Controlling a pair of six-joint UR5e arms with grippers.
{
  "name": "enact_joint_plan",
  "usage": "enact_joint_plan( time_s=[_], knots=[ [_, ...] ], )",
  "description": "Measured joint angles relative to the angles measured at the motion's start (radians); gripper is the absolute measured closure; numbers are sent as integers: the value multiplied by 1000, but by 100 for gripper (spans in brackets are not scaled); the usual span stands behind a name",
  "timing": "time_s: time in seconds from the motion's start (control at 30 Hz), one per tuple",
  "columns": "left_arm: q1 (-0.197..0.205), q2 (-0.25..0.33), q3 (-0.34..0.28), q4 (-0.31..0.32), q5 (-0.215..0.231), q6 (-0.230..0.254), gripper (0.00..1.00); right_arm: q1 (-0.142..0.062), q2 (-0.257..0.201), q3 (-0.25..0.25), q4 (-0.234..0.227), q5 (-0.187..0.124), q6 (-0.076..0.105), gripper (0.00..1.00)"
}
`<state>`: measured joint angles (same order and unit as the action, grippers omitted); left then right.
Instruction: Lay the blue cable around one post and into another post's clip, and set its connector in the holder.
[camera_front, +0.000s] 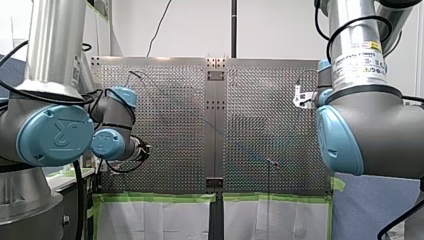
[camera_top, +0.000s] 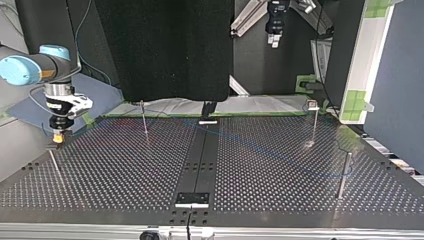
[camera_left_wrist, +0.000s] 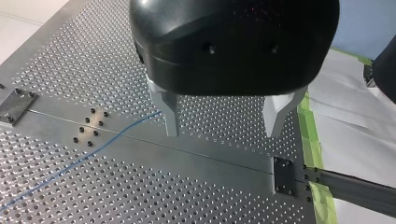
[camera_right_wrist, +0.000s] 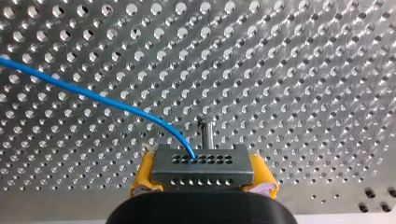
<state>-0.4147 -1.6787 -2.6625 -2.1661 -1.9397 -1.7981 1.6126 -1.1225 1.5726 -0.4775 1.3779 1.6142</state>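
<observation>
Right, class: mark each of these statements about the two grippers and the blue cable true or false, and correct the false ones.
1. My right gripper is shut on the connector. True.
2. My left gripper grips the blue cable. False: it is open and empty; the cable lies on the table below it.
3. A thin post stands just ahead of the connector. True.
4. My right gripper's pads are black. False: they are yellow.

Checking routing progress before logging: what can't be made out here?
Left wrist view: thin blue cable vanishes behind my left gripper.
Right wrist view: grey perforated connector, in my right gripper, hides one end of a slim metal post.
Top view: cable too faint to trace.
</observation>
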Motion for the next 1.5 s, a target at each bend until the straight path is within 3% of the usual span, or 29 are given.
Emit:
enact_joint_plan(
  time_s=[0.27,0.47,0.83,1.5],
  knots=[
    [0,0,0,0,0,-1,12,-19,0,0,4,-5,4,100],
    [0,0,0,-1,0,-1,12,-43,1,0,0,-42,11,100],
    [0,0,4,-2,3,-2,12,-77,0,-2,-21,-138,35,100],
    [3,0,9,-6,8,-3,12,-119,2,-15,-17,-203,58,100]
  ],
)
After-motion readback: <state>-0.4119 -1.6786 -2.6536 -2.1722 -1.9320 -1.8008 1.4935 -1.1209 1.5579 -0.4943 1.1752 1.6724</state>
